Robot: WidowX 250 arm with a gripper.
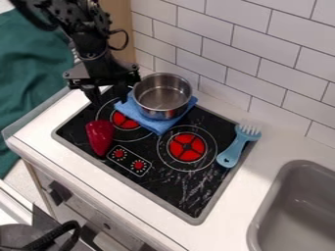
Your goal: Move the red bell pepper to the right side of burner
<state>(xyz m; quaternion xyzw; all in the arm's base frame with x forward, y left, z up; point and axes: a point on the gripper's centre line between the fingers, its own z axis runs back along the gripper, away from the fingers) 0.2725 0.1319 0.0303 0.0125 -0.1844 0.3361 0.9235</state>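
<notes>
The black gripper (109, 98) hangs over the back left corner of the stove, left of the metal pot. Its two fingers are spread, with nothing seen between them. The red bell pepper (100, 137) lies at the stove's left front, below the gripper in the view and apart from it. Close to the pepper's right is the left burner (124, 120), partly under the blue cloth. The other burner (187, 147) sits near the middle of the black stove top (171, 188), also red in its centre.
A metal pot (161, 95) stands on a folded blue cloth (157, 125) at the stove's back. Beside the right burner lies a blue fork-like brush (237, 147). White tiles (252, 49) rise behind, and a grey sink (298, 211) is at the right.
</notes>
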